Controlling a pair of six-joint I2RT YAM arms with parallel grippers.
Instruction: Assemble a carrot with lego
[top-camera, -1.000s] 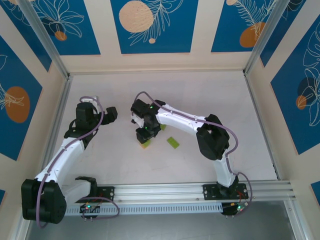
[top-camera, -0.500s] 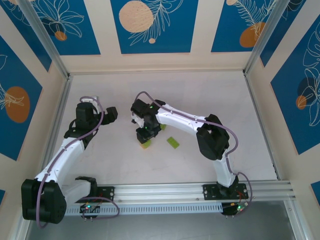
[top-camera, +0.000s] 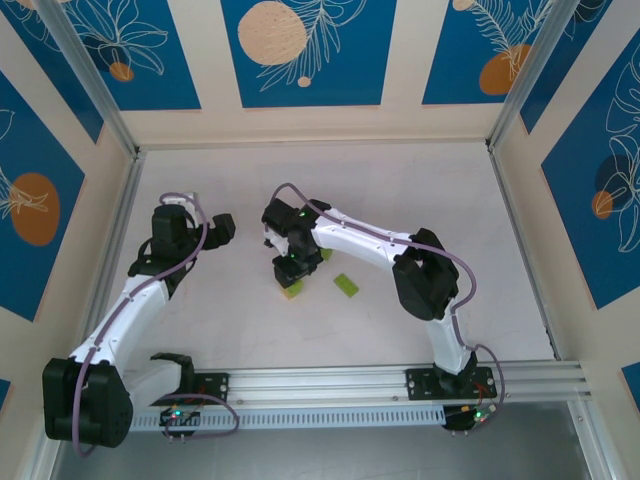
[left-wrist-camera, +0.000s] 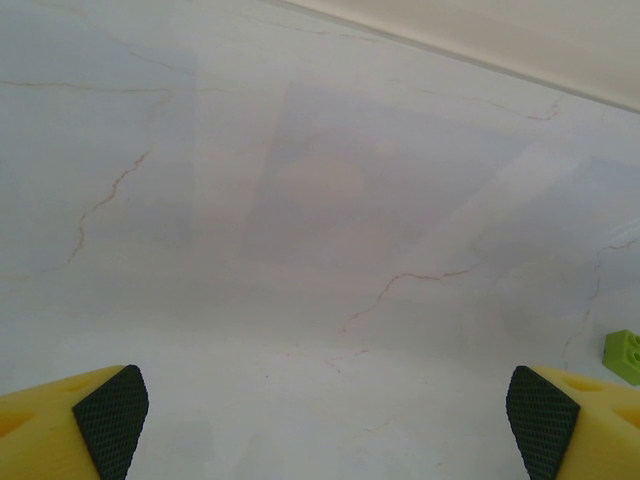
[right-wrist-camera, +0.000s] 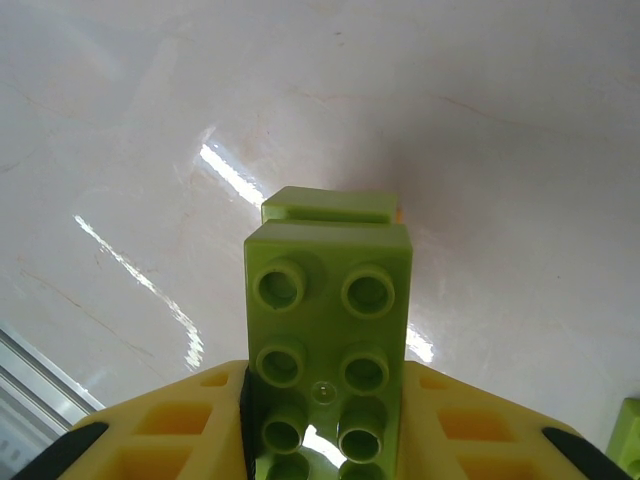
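As my right claw (right-wrist-camera: 325, 400), clenched on the lime-green studded plastic brick (right-wrist-camera: 327, 320), now nearly covers the small orange plastic brick (right-wrist-camera: 399, 213), seating appears under way, my left claw (left-wrist-camera: 325, 410) released.

The far half of the desk (top-camera: 420, 180) lies bare up to the back wall (top-camera: 310, 125), and so does its right side. Ahead of the wide-spread left end effector (left-wrist-camera: 327, 412) only a green brick (left-wrist-camera: 625, 355) stands, off to the right. The right arm (top-camera: 365, 240) slants across the middle. The right end effector (top-camera: 287, 270), clamped on the held brick (right-wrist-camera: 325, 340), and a loose brick (top-camera: 346, 285) just beside it crowd the centre.
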